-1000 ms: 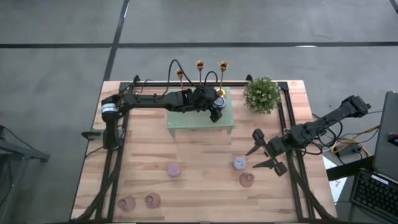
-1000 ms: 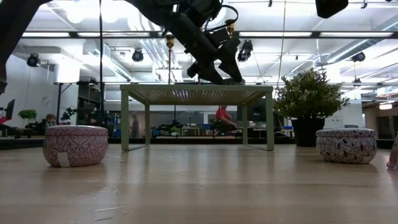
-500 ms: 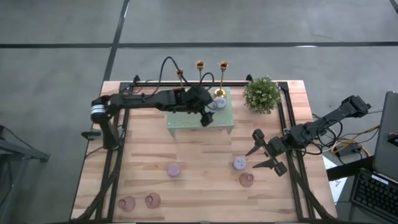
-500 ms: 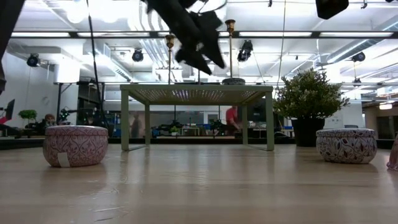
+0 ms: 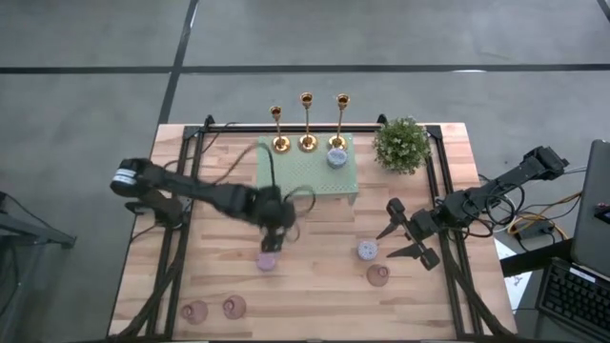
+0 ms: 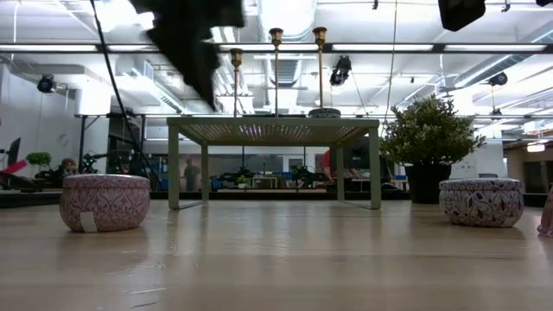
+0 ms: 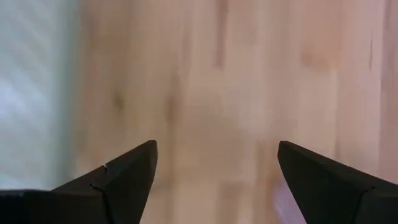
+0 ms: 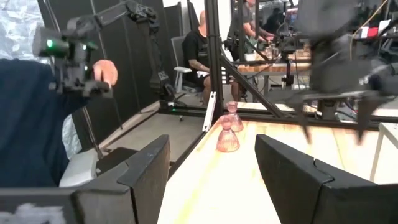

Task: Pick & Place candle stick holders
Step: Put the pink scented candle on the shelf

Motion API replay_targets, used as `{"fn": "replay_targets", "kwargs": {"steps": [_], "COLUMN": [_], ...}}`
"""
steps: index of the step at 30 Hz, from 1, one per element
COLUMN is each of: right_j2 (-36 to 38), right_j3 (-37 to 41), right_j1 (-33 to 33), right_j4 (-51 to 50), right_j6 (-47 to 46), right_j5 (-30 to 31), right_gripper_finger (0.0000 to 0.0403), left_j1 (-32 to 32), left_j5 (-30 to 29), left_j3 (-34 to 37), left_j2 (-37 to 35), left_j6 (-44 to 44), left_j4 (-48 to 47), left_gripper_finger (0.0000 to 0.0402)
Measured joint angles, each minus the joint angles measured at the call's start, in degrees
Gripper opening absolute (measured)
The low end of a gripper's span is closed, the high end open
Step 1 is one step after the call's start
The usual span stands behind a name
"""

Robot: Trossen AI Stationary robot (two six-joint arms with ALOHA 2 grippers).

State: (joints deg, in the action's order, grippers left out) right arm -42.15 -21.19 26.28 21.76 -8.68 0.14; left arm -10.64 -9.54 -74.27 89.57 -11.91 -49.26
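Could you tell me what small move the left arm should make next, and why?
Probably lower the left hand onto the lilac holder just below it. The hand is open and empty over bare wood, one holder already sits on the green stand, and this one is nearest.

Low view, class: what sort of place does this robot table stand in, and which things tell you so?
Probably a robotics lab or open workshop: exposed ceiling ducts and strip lights, benches with equipment behind the green stand, and, in the right wrist view, a seated person at a workbench.

The left hand (image 5: 272, 238) is motion-blurred, partly hiding a lilac holder (image 5: 266, 261).
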Motion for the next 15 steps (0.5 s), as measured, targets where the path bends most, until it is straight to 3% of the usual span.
{"fn": "replay_targets", "kwargs": {"steps": [7, 15], "right_j2": [-0.02, -0.02], "right_j3": [0.00, 0.00], "right_j1": [-0.02, -0.04], "right_j4": [0.00, 0.07], "right_j6": [-0.21, 0.06], "right_j5": [0.04, 0.11], "right_gripper_finger": [0.0228, 0.0228], "left_j1": [-7.32, -9.13], "left_j5": [1.38, 4.98], "left_j3": [8.51, 14.61], "left_j2": [-0.06, 0.12], "left_j6": [-13.14, -20.74], "left_j4": [-0.54, 3.67], "left_gripper_finger": [0.0336, 0.0335]}}
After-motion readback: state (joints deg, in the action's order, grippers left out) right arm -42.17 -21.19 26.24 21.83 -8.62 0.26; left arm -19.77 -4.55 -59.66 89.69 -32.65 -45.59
